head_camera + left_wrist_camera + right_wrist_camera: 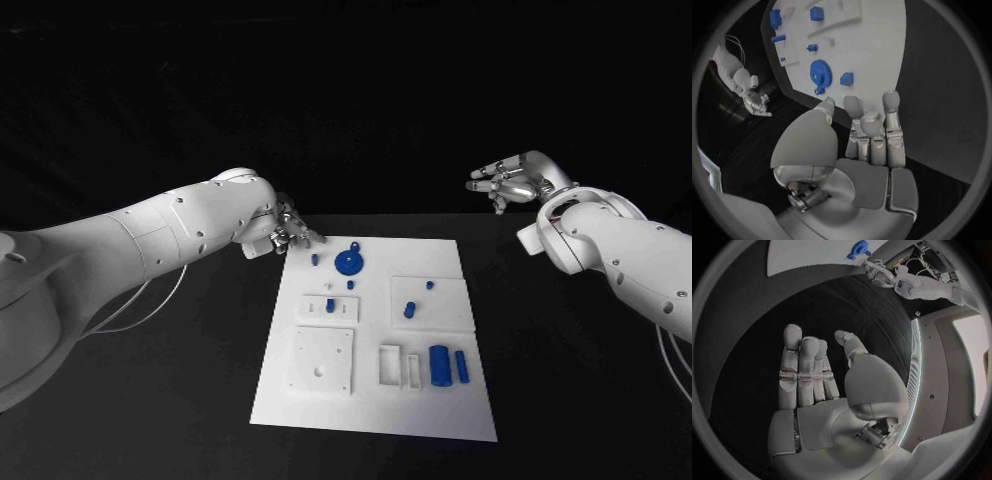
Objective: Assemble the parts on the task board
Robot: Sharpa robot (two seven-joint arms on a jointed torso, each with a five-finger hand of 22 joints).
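The white task board (375, 415) lies in the middle of the black table. A blue gear (351, 263) sits near its far edge, with a small blue piece (315, 258) beside it. More blue parts stand further down: a small block (330, 305), a peg (408, 309) and a thick cylinder (438, 366). My left hand (289, 234) hovers at the board's far left corner and holds nothing; the left wrist view shows its fingers (891, 125) stretched toward the gear (821, 73). My right hand (508, 180) is raised off the board's far right, its fingers (801, 370) bent and empty.
White raised blocks and slots (323, 360) sit on the near half of the board. Black table surface (130, 400) surrounds the board on all sides. In the right wrist view, the board's corner (804, 255) and the gear (857, 249) lie far from that hand.
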